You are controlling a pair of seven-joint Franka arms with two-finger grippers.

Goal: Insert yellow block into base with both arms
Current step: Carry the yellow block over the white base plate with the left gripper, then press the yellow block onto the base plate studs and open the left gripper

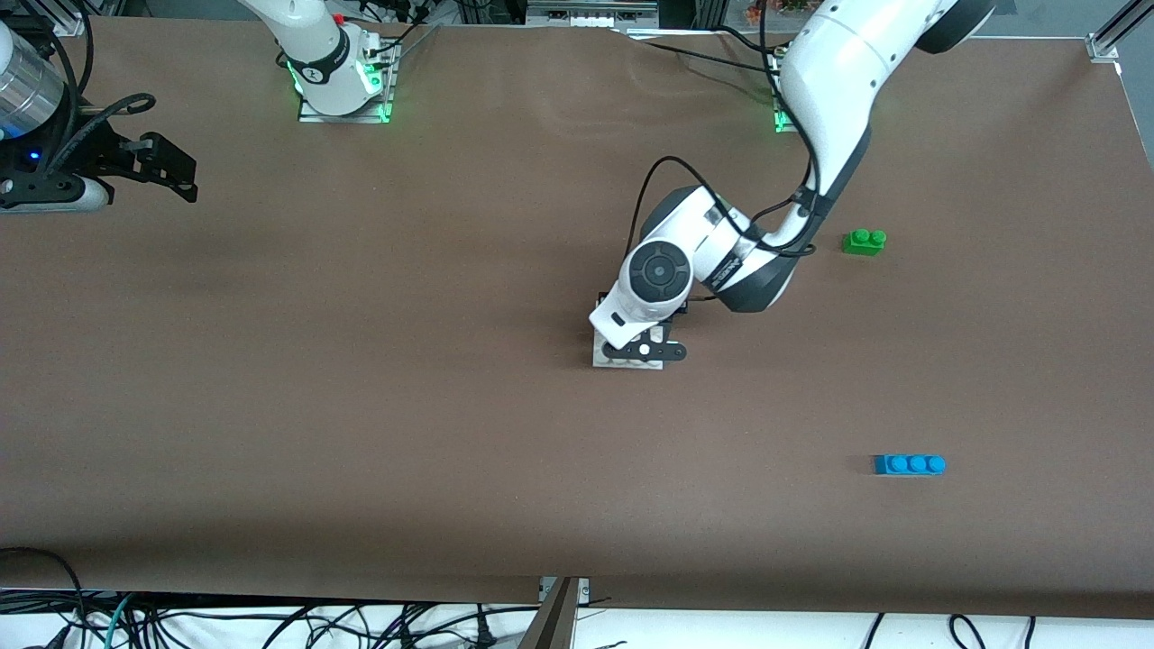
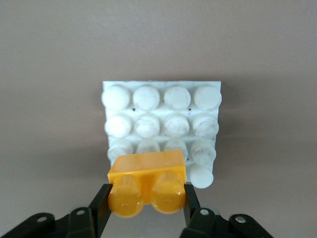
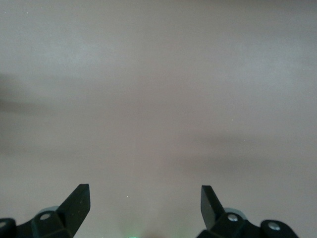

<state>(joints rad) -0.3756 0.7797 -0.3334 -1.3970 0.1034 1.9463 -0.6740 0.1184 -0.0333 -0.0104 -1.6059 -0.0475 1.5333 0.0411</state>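
Brown tabletop (image 1: 361,433): a plain mat surface carrying the base and two loose bricks.
Base (image 2: 163,114): white square studded plate lying flat near the middle of the tabletop, mostly hidden under the left arm's wrist in the front view (image 1: 602,358).
Yellow block (image 2: 147,186): clamped between the fingers of the left pincer, its two round studs facing the wrist camera; it is held above the edge row of the base, hiding studs there.
Left pincer (image 2: 147,206): closed on the yellow block, one black finger (image 2: 101,201) on each side of it, held above the base (image 1: 642,350).
Right pincer (image 3: 145,201): fingers spread wide, holding nothing, over bare tabletop at the right arm's end (image 1: 167,171); this arm waits.
Green brick (image 1: 864,242): two studs, toward the left arm's end, well apart from the base.
Blue brick (image 1: 909,464): three studs, nearer to the front camera than the green brick.
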